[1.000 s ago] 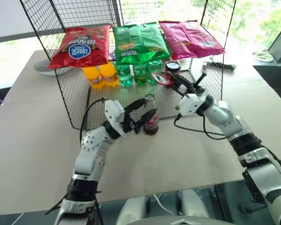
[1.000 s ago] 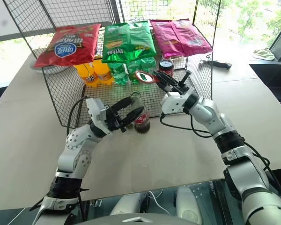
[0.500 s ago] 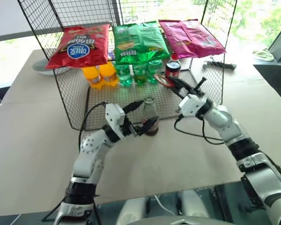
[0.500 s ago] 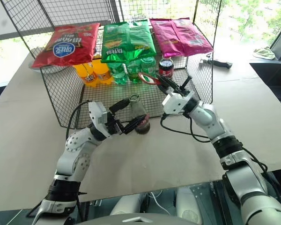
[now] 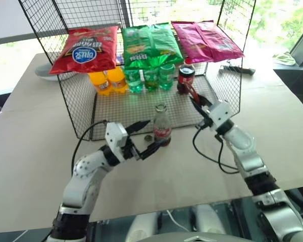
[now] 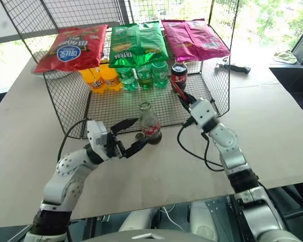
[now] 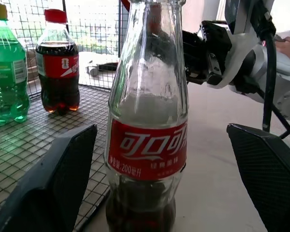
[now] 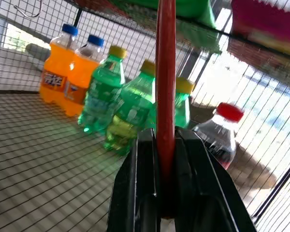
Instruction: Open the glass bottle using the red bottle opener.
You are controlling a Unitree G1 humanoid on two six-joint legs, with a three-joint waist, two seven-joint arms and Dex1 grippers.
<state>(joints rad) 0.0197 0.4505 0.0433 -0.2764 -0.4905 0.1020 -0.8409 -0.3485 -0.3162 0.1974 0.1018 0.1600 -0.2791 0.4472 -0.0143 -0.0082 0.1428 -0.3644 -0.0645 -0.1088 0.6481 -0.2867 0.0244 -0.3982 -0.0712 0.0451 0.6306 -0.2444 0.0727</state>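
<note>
The left claw point(image 5: 144, 137) stands spread wide, both fingers off the glass bottle point(image 5: 162, 125), which sits uncapped at the wire rack's point(image 5: 81, 116) front edge. A stray nudge could tip it and spill cola. The right claw point(image 6: 183, 97) clamps the red bottle opener point(image 8: 165, 72). Beige bench point(image 5: 35, 151); bright windows behind.

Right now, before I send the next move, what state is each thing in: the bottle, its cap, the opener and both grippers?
glass bottle: upright at the rack's front edge, mouth open, ungripped.
metal cap: off, lying beside the bottle.
red bottle opener: clamped edge-on between the right fingers.
left gripper: open, fingers either side of the bottle, not touching.
right gripper: shut on the opener.
</note>
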